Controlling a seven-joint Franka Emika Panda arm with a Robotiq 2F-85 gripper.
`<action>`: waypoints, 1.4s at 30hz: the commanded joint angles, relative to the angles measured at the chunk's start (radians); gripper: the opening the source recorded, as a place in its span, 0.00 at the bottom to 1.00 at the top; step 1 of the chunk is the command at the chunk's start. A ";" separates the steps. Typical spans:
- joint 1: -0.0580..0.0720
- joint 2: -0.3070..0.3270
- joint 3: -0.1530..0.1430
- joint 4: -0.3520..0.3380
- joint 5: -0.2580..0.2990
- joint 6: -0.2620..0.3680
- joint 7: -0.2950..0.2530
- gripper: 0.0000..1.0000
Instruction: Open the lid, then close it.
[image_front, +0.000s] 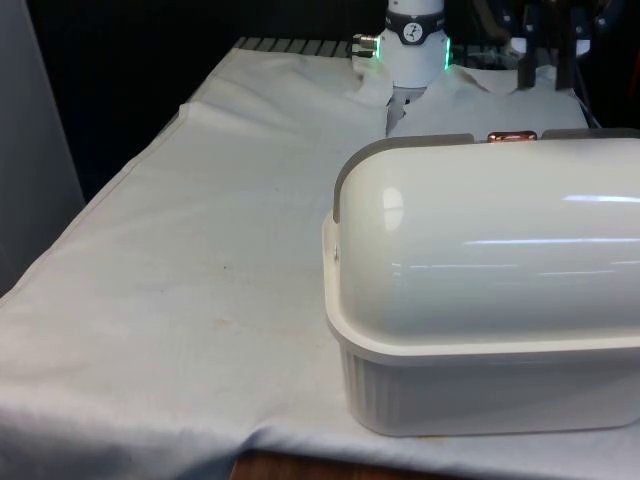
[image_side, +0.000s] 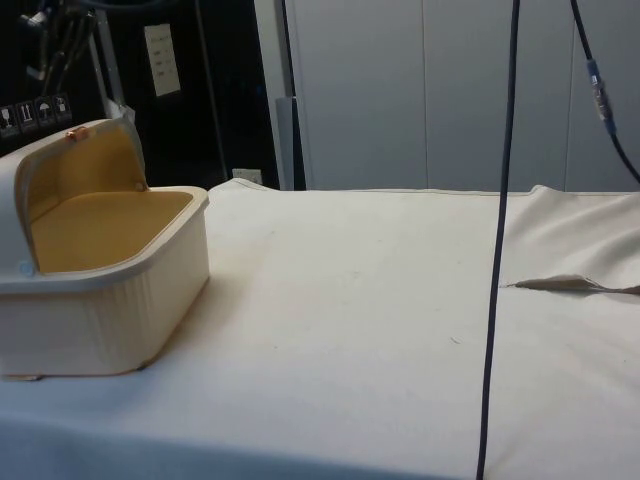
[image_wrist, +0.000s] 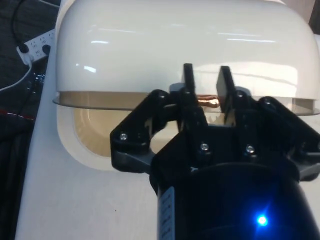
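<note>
Lid (image_front: 490, 240) rolled back, bread box (image_side: 100, 300) mouth open, tan interior exposed; box sits on worktop (image_side: 380, 300) at side view's left. Gripper (image_wrist: 206, 90) narrow, fingers either side of copper handle (image_wrist: 207, 102), contact unclear. Step 1 looks done; closing remains.

front: behind bread box (image_front: 480, 290) | side: open mouth | wrist: close above lid (image_wrist: 185, 50)
</note>
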 joint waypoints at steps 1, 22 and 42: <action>0.006 0.002 -0.010 -0.001 -0.013 0.011 0.013 0.32; -0.002 0.048 0.000 -0.001 0.002 0.065 0.002 0.00; -0.009 0.057 0.004 -0.002 0.011 0.056 -0.002 0.00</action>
